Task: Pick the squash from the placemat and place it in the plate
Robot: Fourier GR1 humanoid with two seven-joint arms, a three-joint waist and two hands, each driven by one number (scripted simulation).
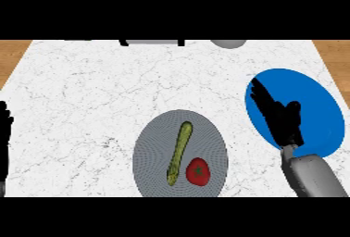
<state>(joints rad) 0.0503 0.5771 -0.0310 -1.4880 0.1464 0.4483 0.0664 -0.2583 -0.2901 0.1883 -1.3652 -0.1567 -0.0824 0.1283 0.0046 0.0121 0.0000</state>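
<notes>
- head view: the squash (180,152) lies on the grey placemat (153,148) beside a tomato (197,171), not yet picked up, so the whole task looks left to do.
- right hand (280,119) is over the blue plate (315,92), fingers straight and empty; left hand (4,134) rests open at the left edge.

the plate (322,105) is blue, the squash (180,150) yellow-green.

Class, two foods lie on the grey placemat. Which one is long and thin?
The yellow-green squash, stretched up the placemat; the red tomato beside its near end is short and round.
</notes>
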